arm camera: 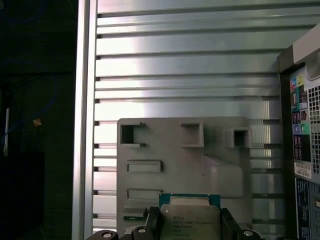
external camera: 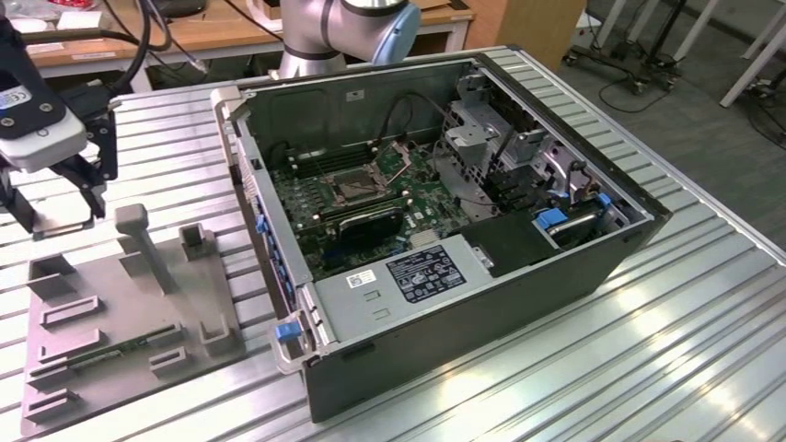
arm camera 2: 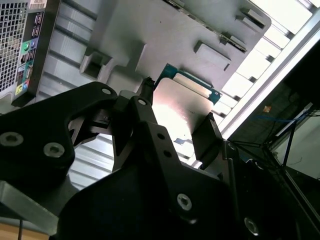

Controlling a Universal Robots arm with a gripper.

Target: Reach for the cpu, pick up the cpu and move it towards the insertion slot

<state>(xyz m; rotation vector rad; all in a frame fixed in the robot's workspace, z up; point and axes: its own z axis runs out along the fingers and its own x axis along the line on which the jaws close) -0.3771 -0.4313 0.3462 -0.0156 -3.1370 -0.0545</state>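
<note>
A: Where do we see the cpu [arm camera: 190, 221]?
B: Between the 2 fingers [arm camera 2: 207, 134] of the pincer [arm camera 2: 178, 114]. They pinch it at its edges and hold it above the grey tray [arm camera: 200, 165].
A: And the insertion slot [external camera: 349, 187]?
B: Well apart from the pincer, inside the open computer case [external camera: 491, 304], toward the exterior view's right.

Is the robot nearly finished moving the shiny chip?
Picking up looks done: the gripper is shut on the cpu, lifted clear of the grey tray. Left: the cpu is not yet near the insertion slot, which is inside the computer case.
</note>
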